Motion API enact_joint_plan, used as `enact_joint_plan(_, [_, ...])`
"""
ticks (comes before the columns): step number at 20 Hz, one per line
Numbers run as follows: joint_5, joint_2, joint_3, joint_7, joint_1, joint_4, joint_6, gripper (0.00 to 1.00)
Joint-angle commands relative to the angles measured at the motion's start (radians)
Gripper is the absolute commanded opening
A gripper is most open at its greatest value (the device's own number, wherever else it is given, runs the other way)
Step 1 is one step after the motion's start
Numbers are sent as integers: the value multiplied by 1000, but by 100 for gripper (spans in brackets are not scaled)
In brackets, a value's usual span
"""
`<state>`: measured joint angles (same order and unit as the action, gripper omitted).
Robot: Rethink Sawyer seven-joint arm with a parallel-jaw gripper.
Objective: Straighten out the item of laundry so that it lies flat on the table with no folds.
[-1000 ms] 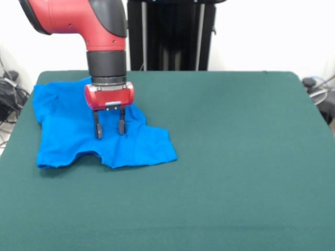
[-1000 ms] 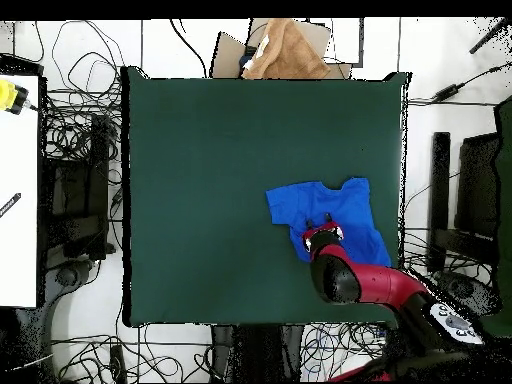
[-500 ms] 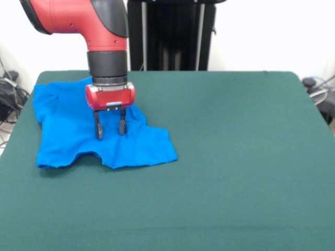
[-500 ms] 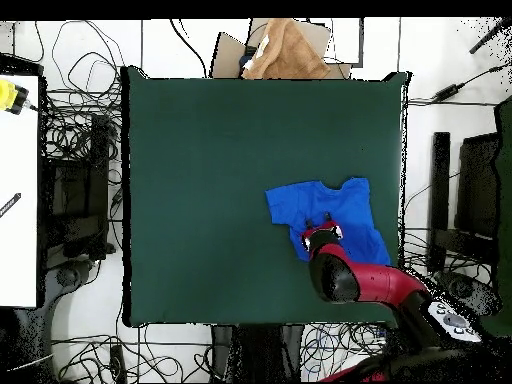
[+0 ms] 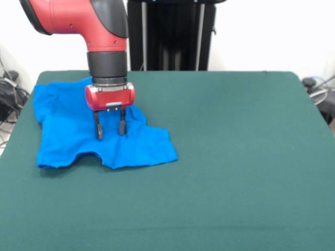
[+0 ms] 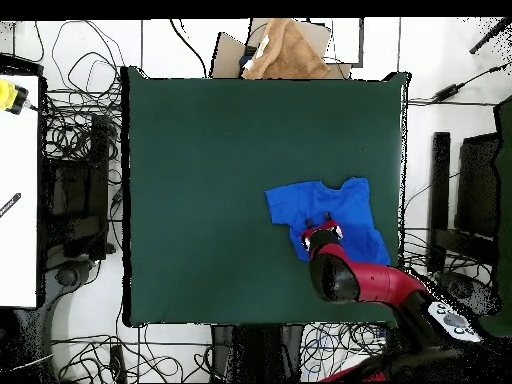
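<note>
Green felt surface [image 5: 235, 157] carries a rumpled blue T-shirt [image 5: 68, 136] near one corner; the gripper [image 5: 110, 130] hangs over it, fingers spread apart, grasping nothing.

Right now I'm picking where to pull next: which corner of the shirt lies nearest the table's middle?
The pointed corner of the shirt at the right in the front view, right of the open claw. The other corners lie toward the table edge.
</note>
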<state>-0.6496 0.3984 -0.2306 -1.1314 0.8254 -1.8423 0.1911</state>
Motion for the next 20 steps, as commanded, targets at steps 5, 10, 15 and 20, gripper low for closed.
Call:
enact_joint_plan(5, [-42,-205,-96,-132,-33,67,-75,100])
enact_joint_plan(10, [-47,-211,-112,-120,-18,73,-93,100])
enact_joint_plan(15, [-53,-229,-136,-106,-3,84,-119,100])
enact_joint_plan(20, [-57,-243,-160,-90,12,89,-145,100])
